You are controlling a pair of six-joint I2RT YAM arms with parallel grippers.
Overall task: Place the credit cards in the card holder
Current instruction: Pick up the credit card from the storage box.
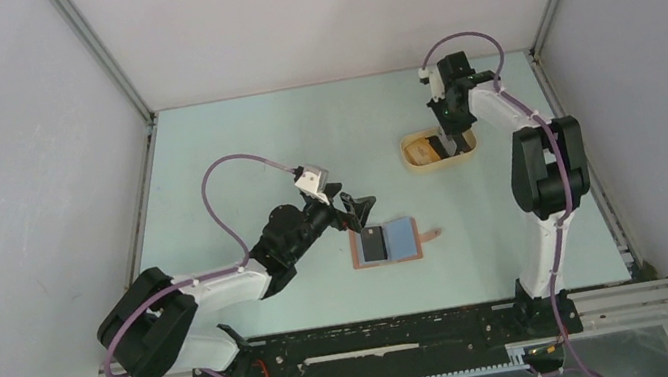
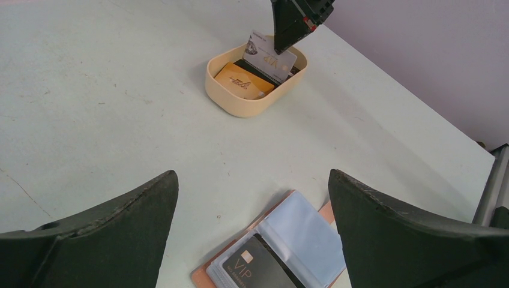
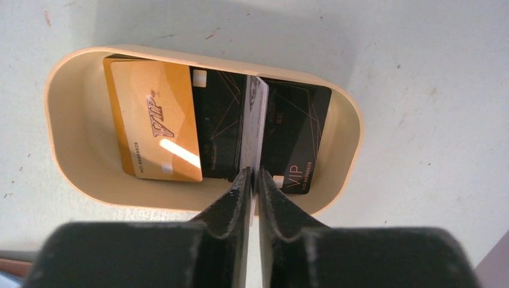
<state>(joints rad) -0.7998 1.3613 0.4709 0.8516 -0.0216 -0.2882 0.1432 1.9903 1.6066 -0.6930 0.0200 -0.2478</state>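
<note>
Credit cards (image 3: 294,138) mid-pick from the tan tray (image 3: 54,120)
On the tabletop (image 1: 252,141) the card holder (image 1: 385,241) lies open beside released left jaws; right jaws clench one pale card (image 3: 255,114) on edge in the tray, likely next a lift across

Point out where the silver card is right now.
Top view, far right half: the silver card is tipped up in the tan tray, pinched by the right claw, beside the gold card.

Table (image 1: 243,152): pale green, matte, faint scuffs and specks. Tan oval tray (image 1: 414,156) flat on surface, right of centre in upper half of top view. Card holder (image 1: 402,236) open flat, lower centre, well apart from tray, pale blue-grey inside facing up
</note>
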